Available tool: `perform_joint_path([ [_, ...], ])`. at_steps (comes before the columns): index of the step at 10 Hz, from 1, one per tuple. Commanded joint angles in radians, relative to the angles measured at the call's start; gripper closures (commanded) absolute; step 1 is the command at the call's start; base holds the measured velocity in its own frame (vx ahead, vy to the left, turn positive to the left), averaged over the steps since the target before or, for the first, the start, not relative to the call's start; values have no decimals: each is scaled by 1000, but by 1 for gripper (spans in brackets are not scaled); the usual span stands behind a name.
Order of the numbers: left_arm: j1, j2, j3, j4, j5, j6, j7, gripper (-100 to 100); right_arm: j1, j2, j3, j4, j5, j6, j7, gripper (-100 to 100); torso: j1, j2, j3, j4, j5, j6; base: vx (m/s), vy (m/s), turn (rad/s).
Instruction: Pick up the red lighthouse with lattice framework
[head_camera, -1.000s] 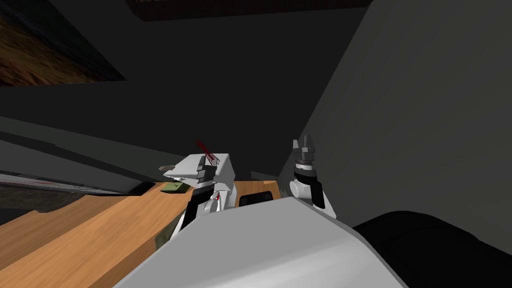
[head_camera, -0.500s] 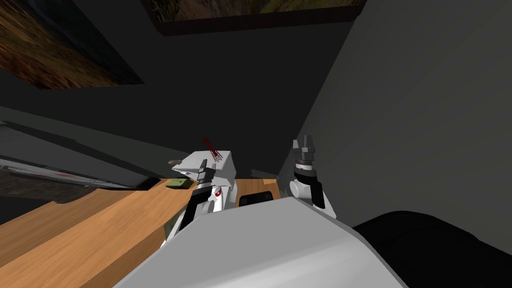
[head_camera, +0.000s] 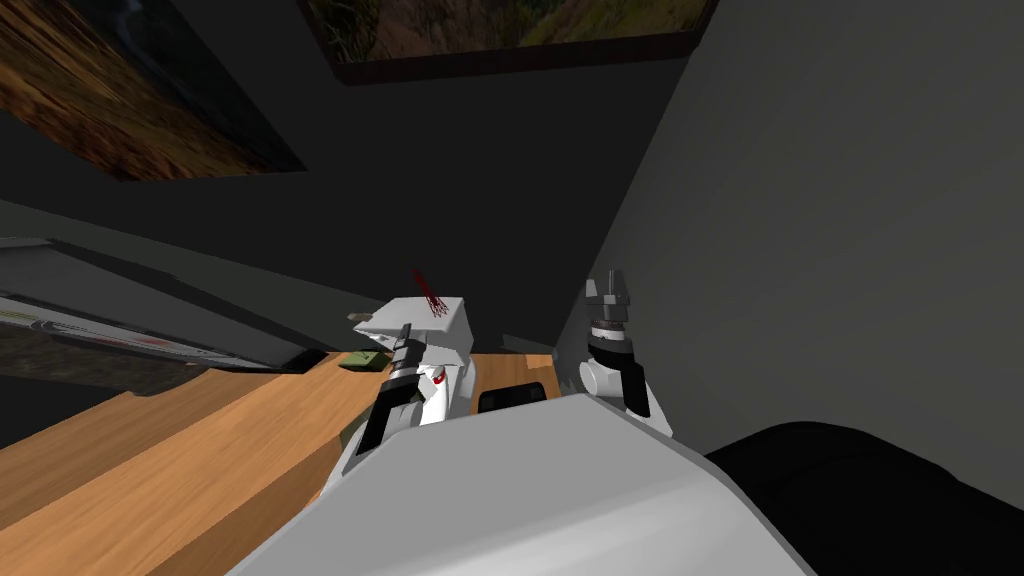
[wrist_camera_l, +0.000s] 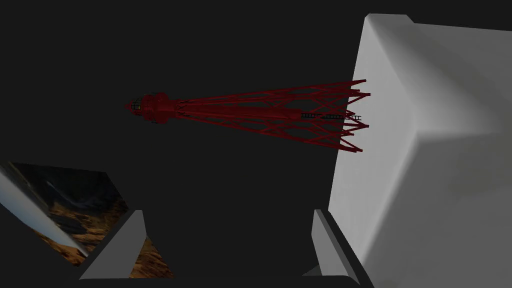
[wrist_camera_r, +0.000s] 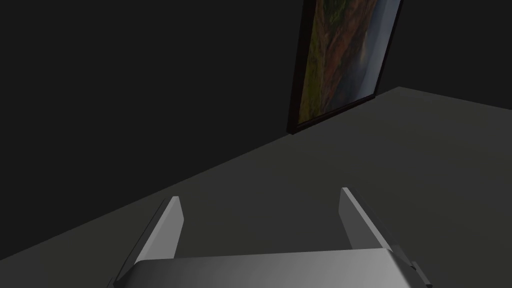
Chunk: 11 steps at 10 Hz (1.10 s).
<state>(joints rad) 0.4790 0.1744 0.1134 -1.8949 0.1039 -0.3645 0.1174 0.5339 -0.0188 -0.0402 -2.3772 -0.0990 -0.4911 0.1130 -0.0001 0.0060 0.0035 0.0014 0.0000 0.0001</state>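
A home room: framed landscape pictures (head_camera: 510, 25) on dark walls (head_camera: 450, 180), wood surface (head_camera: 200, 450).

Lighthouse (wrist_camera_l: 285, 114) dark red lattice; block (wrist_camera_l: 440, 150) white; tabletop (head_camera: 200, 450) orange-brown woodgrain.

a wooden tabletop (head_camera: 180, 460) carries a white block (head_camera: 452, 335) (red lighthouse (head_camera: 430, 299) standing on top) and a small green object (head_camera: 362, 361).
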Motion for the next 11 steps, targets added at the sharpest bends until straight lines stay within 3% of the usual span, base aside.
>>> perform_joint_path([
  [1, -16, 8, 15, 44, 5, 2, 5, -100, 0, 0, 0, 0, 0, 0, 0, 0, 0, 0, 0, 0, 0, 0, -94, 3, 8],
  [2, -45, 20, 42, 78, 15, 1, 11, -100, 0, 0, 0, 0, 0, 0, 0, 0, 0, 0, 0, 0, 0, 0, -108, -4, 8],
  [3, -45, 20, 42, 104, 15, 1, 11, -100, 0, 0, 0, 0, 0, 0, 0, 0, 0, 1, 0, 0, 0, 0, -93, -10, 2],
  [4, -77, 30, 70, 133, 27, -2, 17, -100, 0, 0, 0, 0, 0, 0, 0, 0, -1, 0, 0, 0, 0, 0, -114, -11, 8],
  [5, -77, 30, 70, 165, 27, -2, 17, -100, 0, 0, 0, 0, 0, 0, 0, 0, -1, 1, 1, 0, 0, 0, -90, -2, 1],
  [6, -115, 39, 99, 195, 41, -6, 22, -100, 0, 0, 0, 0, 0, 0, 0, 0, 0, 0, 0, 0, 0, 0, -94, -4, 3],
  [7, -115, 39, 99, 227, 41, -6, 22, -100, 0, 0, 0, 0, 0, 0, 0, 0, 0, 0, 0, 0, 0, 0, -83, -12, -1],
  [8, -157, 47, 129, 264, 57, -10, 27, -100, 0, 0, 0, 0, 0, 0, 0, 0, -1, -1, 0, 0, 0, 0, -107, -19, 3],
  [9, -157, 47, 129, 301, 57, -10, 27, -100, 0, 0, 0, 0, 0, 0, 0, 0, -1, 0, 0, 0, 0, 0, -96, -13, 1],
  [10, -202, 53, 159, 332, 75, -17, 31, -100, 0, 0, 0, 0, 0, 0, 0, 0, -1, 0, 0, 0, 0, 0, -113, -12, 3],
  [11, -202, 53, 159, 354, 75, -17, 31, -100, 0, 0, 0, 0, 0, 0, 0, 0, -1, 1, 1, 0, 0, 0, -93, -11, -1],
])
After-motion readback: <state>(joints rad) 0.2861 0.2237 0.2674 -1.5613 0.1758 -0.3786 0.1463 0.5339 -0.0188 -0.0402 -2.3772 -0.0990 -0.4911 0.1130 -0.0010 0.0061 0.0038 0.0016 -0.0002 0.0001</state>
